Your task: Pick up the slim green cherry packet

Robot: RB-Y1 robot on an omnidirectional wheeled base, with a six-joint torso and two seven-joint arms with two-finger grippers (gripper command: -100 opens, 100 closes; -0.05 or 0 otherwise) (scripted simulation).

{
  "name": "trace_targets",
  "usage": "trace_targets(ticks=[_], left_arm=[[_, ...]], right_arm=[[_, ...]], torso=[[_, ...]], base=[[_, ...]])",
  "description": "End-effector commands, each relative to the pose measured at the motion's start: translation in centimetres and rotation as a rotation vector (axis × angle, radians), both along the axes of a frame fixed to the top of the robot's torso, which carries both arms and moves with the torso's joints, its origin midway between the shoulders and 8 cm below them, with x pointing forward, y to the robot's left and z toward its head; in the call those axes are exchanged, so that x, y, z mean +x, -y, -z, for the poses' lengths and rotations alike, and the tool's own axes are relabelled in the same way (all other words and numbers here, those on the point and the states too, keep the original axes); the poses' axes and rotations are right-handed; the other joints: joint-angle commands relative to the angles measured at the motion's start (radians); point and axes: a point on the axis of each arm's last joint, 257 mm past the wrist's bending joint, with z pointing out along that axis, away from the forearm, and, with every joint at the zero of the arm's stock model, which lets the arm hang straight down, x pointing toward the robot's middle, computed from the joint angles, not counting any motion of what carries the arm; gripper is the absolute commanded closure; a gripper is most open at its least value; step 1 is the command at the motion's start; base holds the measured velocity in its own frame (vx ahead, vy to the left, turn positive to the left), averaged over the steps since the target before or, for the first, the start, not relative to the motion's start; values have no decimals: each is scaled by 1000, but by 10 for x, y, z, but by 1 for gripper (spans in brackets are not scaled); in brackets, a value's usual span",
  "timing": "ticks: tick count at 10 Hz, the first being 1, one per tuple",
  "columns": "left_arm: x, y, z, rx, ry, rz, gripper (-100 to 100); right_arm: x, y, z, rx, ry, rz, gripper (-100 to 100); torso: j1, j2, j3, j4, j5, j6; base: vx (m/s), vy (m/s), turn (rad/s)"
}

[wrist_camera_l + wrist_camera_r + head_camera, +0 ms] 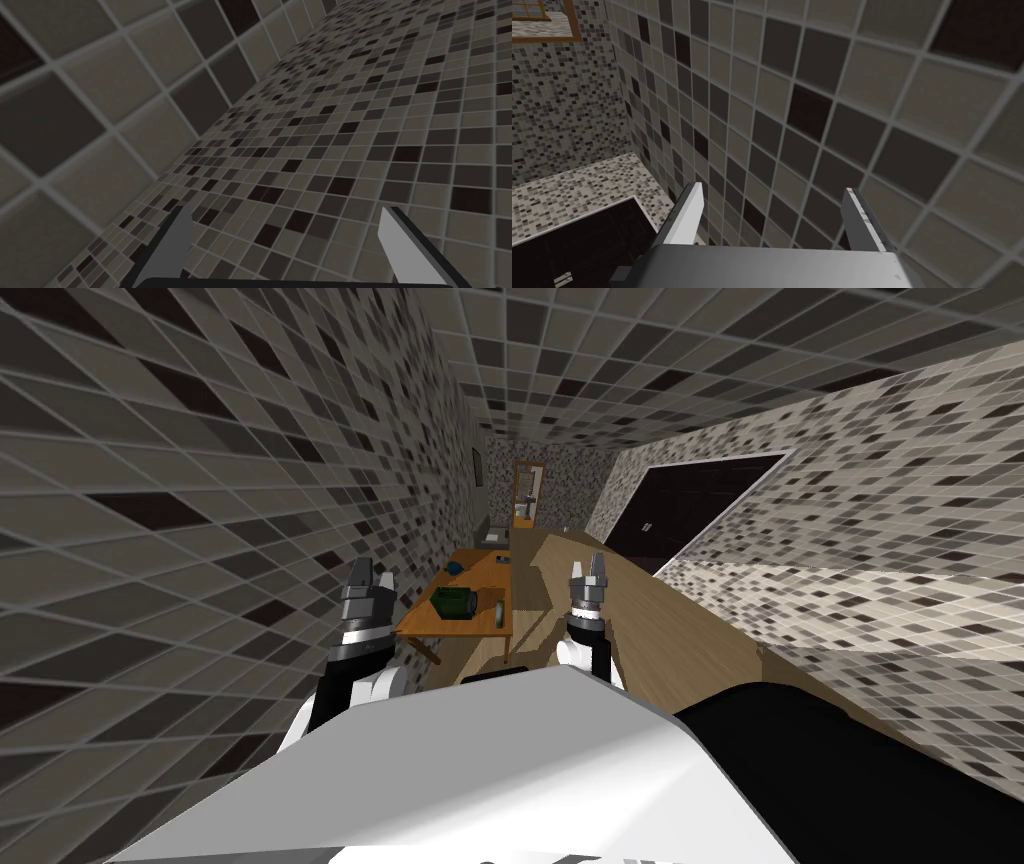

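I had the left gripper (pixel 371 574) beside the near left corner of the wooden table (pixel 480 578) and the right gripper (pixel 588 565) off its right side. Both had their fingers spread wide and held nothing. The dark green packet (pixel 452 603) lay on the table's near end.

I look down a narrow corridor, its walls (pixel 200 488) tiled in grey, beige and dark mosaic. A wood floor (pixel 640 618) runs ahead. A wooden table (pixel 478 576) stands by the left wall, a dark door (pixel 690 513) sits in the right wall, and a tall wooden frame (pixel 528 493) stands at the far end.
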Motion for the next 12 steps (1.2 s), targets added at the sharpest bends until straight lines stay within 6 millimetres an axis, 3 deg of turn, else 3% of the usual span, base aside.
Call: trace_targets(ticks=[1, 6, 11, 12], left_arm=[[0, 0, 0, 0, 0, 0, 0], [0, 0, 0, 0, 0, 0, 0], [0, 0, 0, 0, 0, 0, 0], [0, 0, 0, 0, 0, 0, 0]], right_arm=[[3, -5, 0, -34, -11, -15, -100], [29, -26, 12, -157, -89, -53, -100], [76, -44, 49, -268, -235, -60, -100], [78, -44, 51, -268, -247, -61, -100]], torso=[[0, 0, 0, 0, 0, 0], [-3, 3, 2, 1, -1, 0], [-4, 4, 3, 1, -1, 0], [-4, 5, 3, 1, -1, 0]], base=[[-16, -5, 23], [-49, -36, 62], [-79, -55, 154], [-54, -38, 61]])
